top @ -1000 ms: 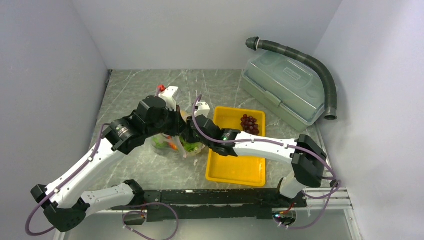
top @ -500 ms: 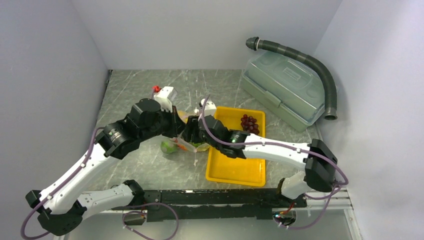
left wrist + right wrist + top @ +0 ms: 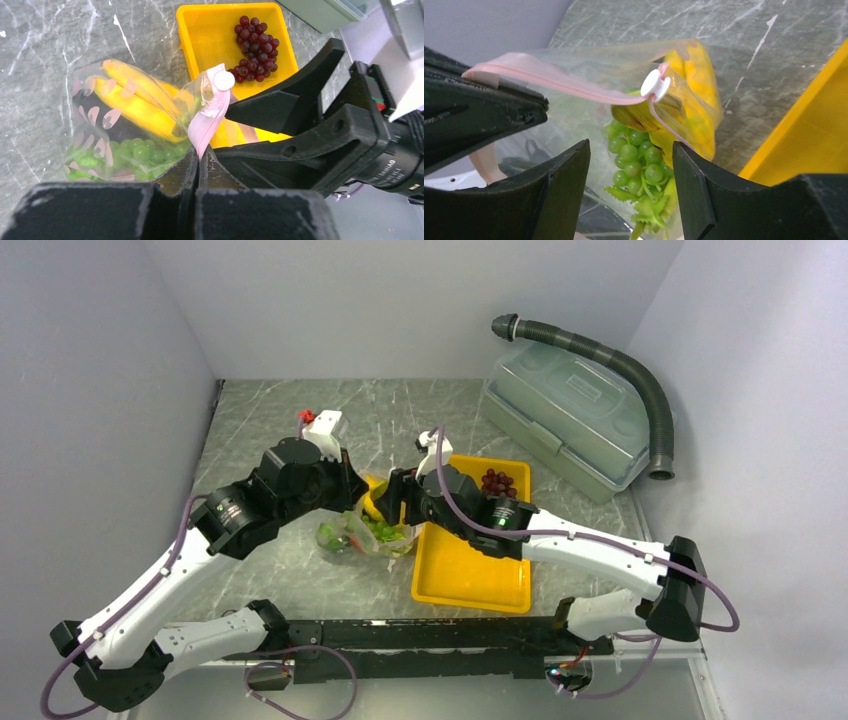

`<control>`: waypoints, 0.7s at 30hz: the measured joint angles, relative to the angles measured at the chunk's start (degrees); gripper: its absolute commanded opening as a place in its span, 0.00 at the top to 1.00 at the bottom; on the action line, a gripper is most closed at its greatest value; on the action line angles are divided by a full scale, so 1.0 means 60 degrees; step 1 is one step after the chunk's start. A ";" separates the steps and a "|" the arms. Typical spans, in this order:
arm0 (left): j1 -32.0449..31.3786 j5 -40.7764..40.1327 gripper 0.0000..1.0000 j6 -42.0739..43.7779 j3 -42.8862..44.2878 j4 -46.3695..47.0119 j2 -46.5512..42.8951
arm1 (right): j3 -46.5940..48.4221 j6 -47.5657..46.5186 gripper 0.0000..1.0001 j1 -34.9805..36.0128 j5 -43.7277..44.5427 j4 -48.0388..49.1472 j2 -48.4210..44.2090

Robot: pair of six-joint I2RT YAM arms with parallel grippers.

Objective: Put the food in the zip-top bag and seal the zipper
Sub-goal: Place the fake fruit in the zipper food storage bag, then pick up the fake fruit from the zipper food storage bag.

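The zip-top bag [image 3: 368, 532] hangs over the table between both arms. My left gripper [image 3: 199, 152] is shut on its pink zipper [image 3: 212, 107], just below the white slider [image 3: 224, 80]. Inside the bag I see yellow bananas [image 3: 132, 100], green grapes [image 3: 636, 155], a dark eggplant [image 3: 95, 107] and leafy greens. My right gripper [image 3: 630, 147] stands open, its fingers [image 3: 569, 172] just in front of the bag's open mouth without pinching it. Dark red grapes [image 3: 498, 483] lie in the yellow tray [image 3: 470, 570]. From above, the left gripper [image 3: 350, 490] and right gripper [image 3: 392, 502] face each other.
The yellow tray sits right of the bag, under the right arm. A translucent grey-green lidded box [image 3: 570, 420] stands at the back right with a grey corrugated hose [image 3: 625, 365] curving round it. White walls close in the marbled table [image 3: 260, 430].
My right gripper has opened and drawn back to the right toward the tray. The left gripper keeps hold of the zipper, and the bag has shifted slightly right.
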 measured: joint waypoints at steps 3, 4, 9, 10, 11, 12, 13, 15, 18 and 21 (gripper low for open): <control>0.0000 -0.0138 1.00 0.0004 0.0000 0.0000 0.0000 | 0.0160 -0.0244 0.37 -0.0004 0.0000 -0.0594 -0.0186; 0.0000 -0.0153 1.00 0.0007 0.0000 0.0000 0.0000 | 0.0175 -0.0313 0.38 -0.0007 0.0007 -0.0765 -0.0266; 0.0000 -0.0200 1.00 0.0051 0.0000 -0.0011 0.0000 | 0.0117 -0.0601 0.37 -0.0022 0.0302 -0.1665 -0.1060; 0.0000 -0.0204 1.00 0.0062 0.0000 -0.0015 0.0000 | 0.0098 -0.0627 0.36 -0.0033 0.0390 -0.1792 -0.1246; 0.0000 -0.0204 1.00 0.0076 0.0000 -0.0018 0.0000 | 0.0058 -0.0667 0.36 -0.0055 0.0510 -0.1927 -0.1483; 0.0000 -0.0204 1.00 0.0076 0.0000 -0.0022 0.0000 | 0.0015 -0.0696 0.36 -0.0109 0.0619 -0.2062 -0.1730; 0.0000 -0.0204 1.00 0.0080 0.0000 -0.0018 0.0000 | -0.0018 -0.0725 0.36 -0.0193 0.0725 -0.2222 -0.1963; 0.0000 -0.0204 1.00 0.0084 0.0000 -0.0018 0.0000 | -0.0073 -0.0783 0.36 -0.0437 0.0929 -0.2528 -0.2331; 0.0000 -0.0215 1.00 0.0106 0.0000 -0.0018 0.0000 | -0.0102 -0.0871 0.33 -0.1024 0.1137 -0.3024 -0.2699; 0.0000 -0.0244 1.00 0.0178 0.0000 -0.0015 0.0000 | -0.0200 -0.0947 0.30 -0.1858 0.1177 -0.3435 -0.2867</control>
